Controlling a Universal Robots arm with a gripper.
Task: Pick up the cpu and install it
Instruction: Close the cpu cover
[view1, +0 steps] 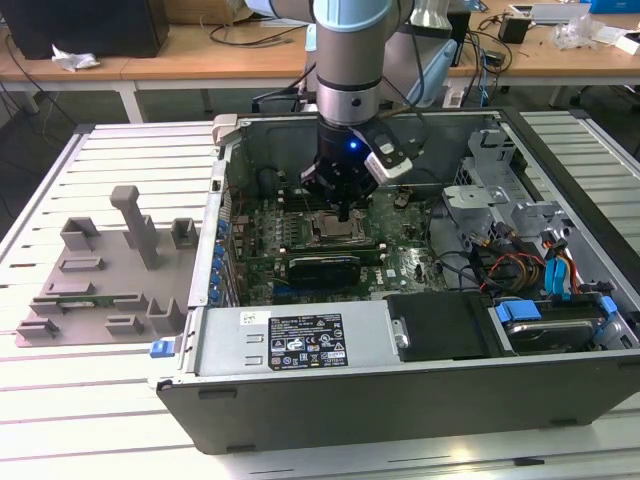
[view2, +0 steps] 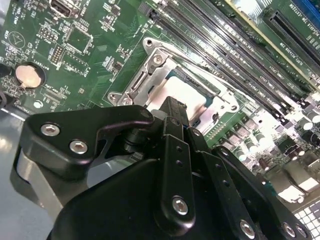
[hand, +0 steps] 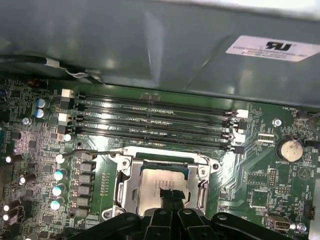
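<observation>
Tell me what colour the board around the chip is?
Green; the board shows best in the first wrist view.

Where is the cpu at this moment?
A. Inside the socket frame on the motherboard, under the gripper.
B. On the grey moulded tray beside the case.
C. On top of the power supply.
A: the cpu lies inside the metal socket frame on the green motherboard, the gripper directly over it.

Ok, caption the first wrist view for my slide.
Hand over the cpu lying inside the socket frame on the motherboard.
</observation>
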